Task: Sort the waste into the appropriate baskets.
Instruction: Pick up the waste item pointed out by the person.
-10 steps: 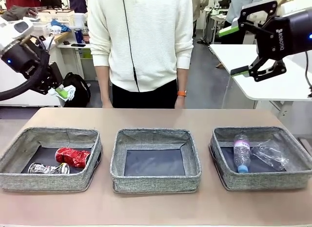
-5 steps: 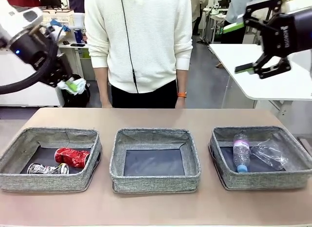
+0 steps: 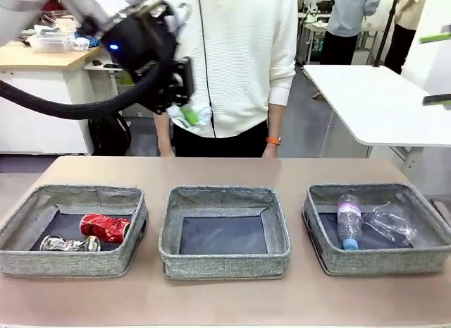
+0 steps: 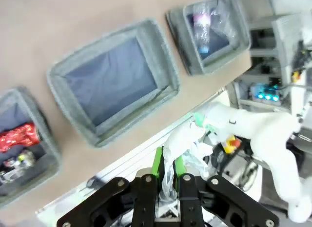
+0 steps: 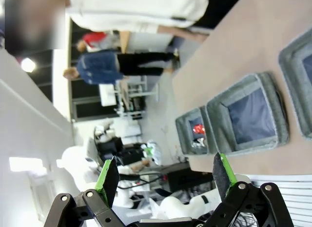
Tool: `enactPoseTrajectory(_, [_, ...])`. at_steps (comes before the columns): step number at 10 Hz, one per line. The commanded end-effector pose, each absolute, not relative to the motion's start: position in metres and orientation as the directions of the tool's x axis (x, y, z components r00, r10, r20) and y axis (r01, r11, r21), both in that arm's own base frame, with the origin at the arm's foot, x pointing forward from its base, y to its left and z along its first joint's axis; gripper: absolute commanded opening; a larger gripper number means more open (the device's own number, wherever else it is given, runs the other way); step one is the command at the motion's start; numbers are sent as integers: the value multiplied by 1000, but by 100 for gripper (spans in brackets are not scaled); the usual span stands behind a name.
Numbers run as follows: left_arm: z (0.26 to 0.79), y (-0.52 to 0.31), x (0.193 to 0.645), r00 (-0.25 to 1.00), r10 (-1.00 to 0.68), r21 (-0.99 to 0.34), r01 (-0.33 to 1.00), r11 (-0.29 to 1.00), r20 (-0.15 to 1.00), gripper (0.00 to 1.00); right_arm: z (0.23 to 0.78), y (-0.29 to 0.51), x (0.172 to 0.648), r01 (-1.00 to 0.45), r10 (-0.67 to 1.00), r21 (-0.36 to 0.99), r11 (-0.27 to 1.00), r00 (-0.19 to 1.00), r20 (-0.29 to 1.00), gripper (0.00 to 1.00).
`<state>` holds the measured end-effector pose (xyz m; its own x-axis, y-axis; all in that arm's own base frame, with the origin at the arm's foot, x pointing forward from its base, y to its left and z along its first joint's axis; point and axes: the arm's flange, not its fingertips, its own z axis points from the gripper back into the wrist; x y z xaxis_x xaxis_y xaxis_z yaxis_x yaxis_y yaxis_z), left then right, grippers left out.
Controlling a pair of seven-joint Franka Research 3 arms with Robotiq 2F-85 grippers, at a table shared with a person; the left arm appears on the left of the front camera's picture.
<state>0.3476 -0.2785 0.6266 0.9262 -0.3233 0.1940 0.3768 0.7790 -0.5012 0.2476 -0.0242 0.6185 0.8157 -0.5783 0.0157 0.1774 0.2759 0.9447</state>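
My left gripper (image 3: 187, 116) is shut on the small white paper wad (image 3: 201, 118), held high in front of the person's torso, above the far side of the middle basket (image 3: 224, 259). In the left wrist view the wad (image 4: 187, 139) bulges out past the green fingers (image 4: 157, 163), with the middle basket (image 4: 168, 80) below. The red can (image 3: 106, 227) and the dark can (image 3: 67, 244) lie in the left basket (image 3: 70, 261). The bottle (image 3: 349, 219) and the plastic film (image 3: 391, 223) lie in the right basket (image 3: 377, 261). My right gripper (image 3: 438, 68) stands open at the far right edge, and its open fingers frame the right wrist view (image 5: 164, 175).
A person in a white sweater (image 3: 239, 53) stands at the table's far edge, hands down. A white table (image 3: 373, 95) is behind on the right, a wooden desk (image 3: 42, 60) behind on the left. The brown tabletop (image 3: 225, 171) is bare beyond the baskets.
My left arm has swung from the far left toward the middle, carrying the paper wad. My right gripper has drawn back to the right edge of the picture.
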Motion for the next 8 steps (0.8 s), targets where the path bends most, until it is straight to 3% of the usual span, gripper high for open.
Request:
enactPoseTrajectory(1, [635,-309,332,960,-96,-413,201,888,261,9,589,-25,242,199,-604,954,223,796,-25,100])
enactPoseTrajectory(2, [635,-328,327,968,-92,-405,183,896,232,9,619,-24,248,177,-578,945,276,816,16,100])
enactPoseTrajectory(8, [651,-430,373,982,-94,-190,126,974,165,9,619,-24,248,177,-578,945,276,816,16,100])
